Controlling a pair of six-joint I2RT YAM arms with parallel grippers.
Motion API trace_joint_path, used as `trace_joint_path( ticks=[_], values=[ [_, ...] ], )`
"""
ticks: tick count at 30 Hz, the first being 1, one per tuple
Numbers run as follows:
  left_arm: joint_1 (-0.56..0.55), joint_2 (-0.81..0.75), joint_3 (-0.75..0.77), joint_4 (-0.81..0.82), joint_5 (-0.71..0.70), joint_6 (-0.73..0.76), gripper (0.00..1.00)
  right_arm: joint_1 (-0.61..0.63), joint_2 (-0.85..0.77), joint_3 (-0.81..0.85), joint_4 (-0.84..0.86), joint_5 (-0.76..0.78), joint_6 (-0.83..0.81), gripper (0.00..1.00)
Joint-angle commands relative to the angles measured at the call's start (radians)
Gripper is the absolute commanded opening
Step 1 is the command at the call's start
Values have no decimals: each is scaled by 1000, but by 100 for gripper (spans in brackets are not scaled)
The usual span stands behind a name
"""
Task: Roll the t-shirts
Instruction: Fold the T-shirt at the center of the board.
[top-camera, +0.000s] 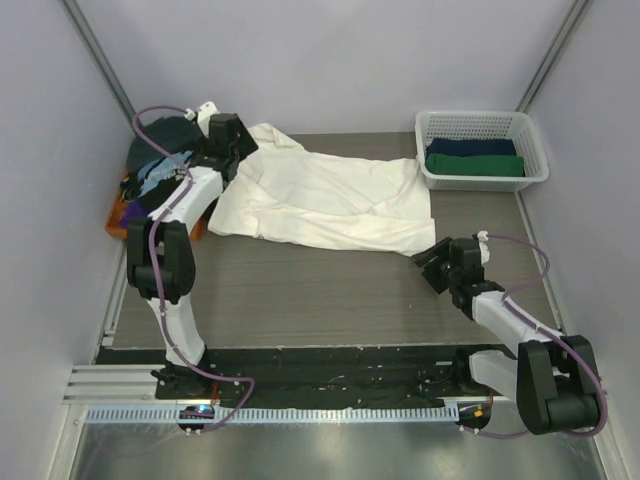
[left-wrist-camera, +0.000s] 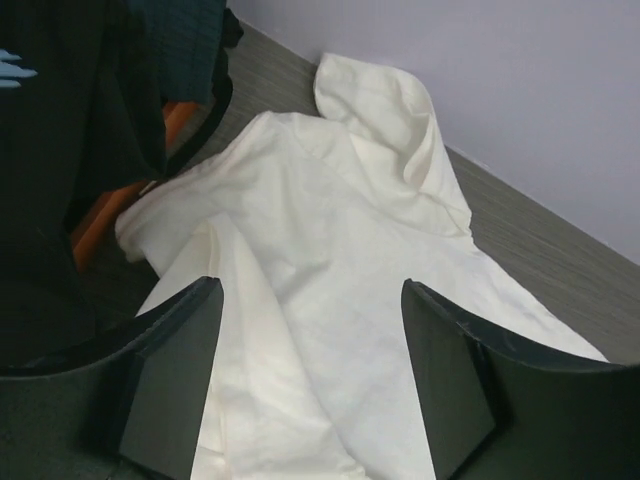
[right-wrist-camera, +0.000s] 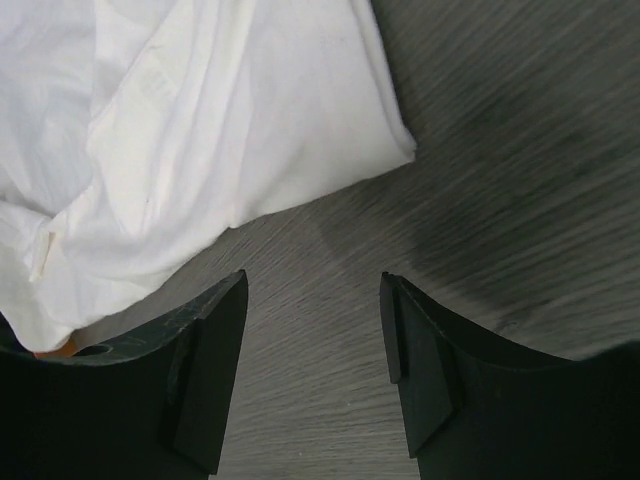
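A cream-white t-shirt (top-camera: 330, 200) lies spread and wrinkled across the back half of the table. My left gripper (top-camera: 240, 152) is open well above its upper left part, near a rumpled sleeve; in the left wrist view the shirt (left-wrist-camera: 350, 250) fills the space between and beyond my left gripper (left-wrist-camera: 310, 370). My right gripper (top-camera: 428, 262) is open over bare table just off the shirt's near right corner (right-wrist-camera: 200, 120); nothing lies between its fingers in the right wrist view (right-wrist-camera: 312, 360). A pile with a black shirt with pale-blue lettering (top-camera: 160, 172) sits at the far left.
The pile rests on an orange tray (top-camera: 118, 215) against the left wall, with purple cloth (top-camera: 135, 210) showing. A white lattice basket (top-camera: 535, 150) at the back right holds a rolled navy shirt (top-camera: 470, 146) and a rolled green shirt (top-camera: 475, 166). Grey walls close three sides.
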Motion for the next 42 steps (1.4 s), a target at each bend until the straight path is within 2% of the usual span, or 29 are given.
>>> trace_joint_path(
  ticks=[1,4,9,12,15,17,18,20,21,27,32,37,42],
  values=[
    [5,-194,-12,0,-12,19,78,3,-70,-75,88,188,161,70],
    [3,-309,-81,-27,-9,-33,78,3,-54,-95,137,228,231,73],
    [0,-559,-369,-6,-18,-145,77,3,58,-95,249,236,307,70],
    [-2,-654,-527,11,-30,-209,77,5,140,-67,278,230,321,66],
    [-5,-786,-687,31,-55,-269,76,5,178,-49,275,262,324,52],
    [-3,-878,-748,51,-58,-285,75,3,181,-46,271,287,330,37],
    [-5,-904,-775,49,-64,-286,75,5,186,-43,262,317,330,25],
    [-6,-964,-836,45,-73,-288,75,3,194,-31,263,333,313,13],
    [-6,-983,-850,36,-76,-289,75,-4,194,-23,236,345,299,1],
    [-6,-1039,-986,61,-35,-343,75,-59,73,28,55,416,123,1],
    [-18,-983,-1062,123,20,-386,73,-231,-44,23,-2,306,-27,1],
    [-52,-909,-1157,279,40,-444,68,-299,-50,26,-30,227,-126,1],
    [-84,-822,-1171,338,52,-459,62,-313,-3,19,-21,183,-135,1]
  ],
)
